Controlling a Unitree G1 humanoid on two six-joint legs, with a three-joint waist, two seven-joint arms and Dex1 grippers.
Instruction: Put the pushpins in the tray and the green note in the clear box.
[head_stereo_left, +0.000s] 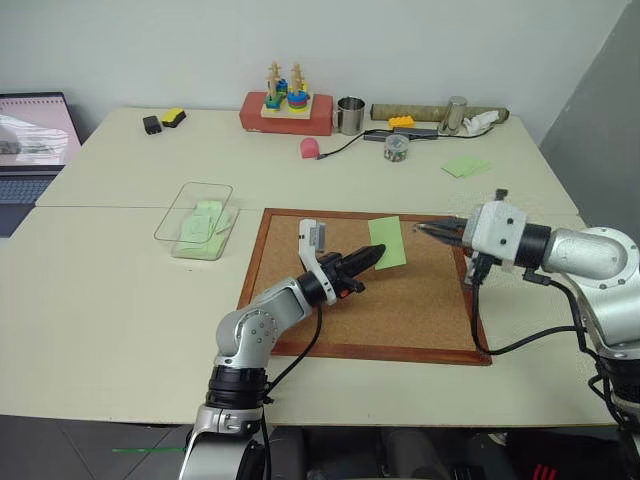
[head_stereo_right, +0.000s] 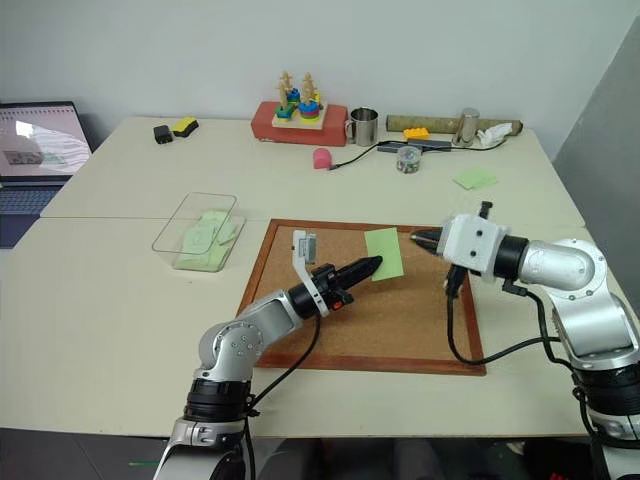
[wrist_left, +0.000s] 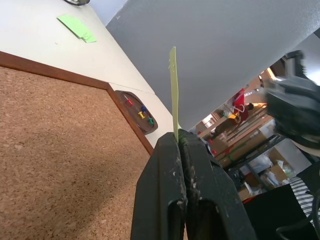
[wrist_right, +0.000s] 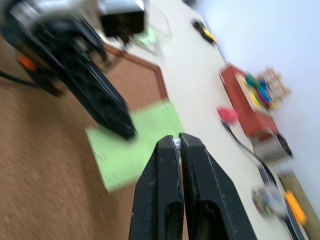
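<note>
My left gripper (head_stereo_left: 376, 252) is shut on the lower left corner of the pale green note (head_stereo_left: 388, 242), which is held just above the corkboard (head_stereo_left: 400, 310). In the left wrist view the green note (wrist_left: 173, 85) stands edge-on out of the closed fingers (wrist_left: 170, 165). My right gripper (head_stereo_left: 425, 228) is shut and hangs just right of the note; whether it pinches anything I cannot tell. The small brown tray (wrist_left: 121, 95) lies beside the board's right edge and holds small coloured pushpins (wrist_left: 143, 108). The clear box (head_stereo_left: 195, 220) stands left of the board with pale green paper in it.
The back of the table holds a red toy block set (head_stereo_left: 287, 108), a metal cup (head_stereo_left: 350, 115), a pink object (head_stereo_left: 309, 148), cables and a jar (head_stereo_left: 396, 147). Loose green notes (head_stereo_left: 466, 166) lie at the back right. A laptop (head_stereo_left: 35, 140) sits at the far left.
</note>
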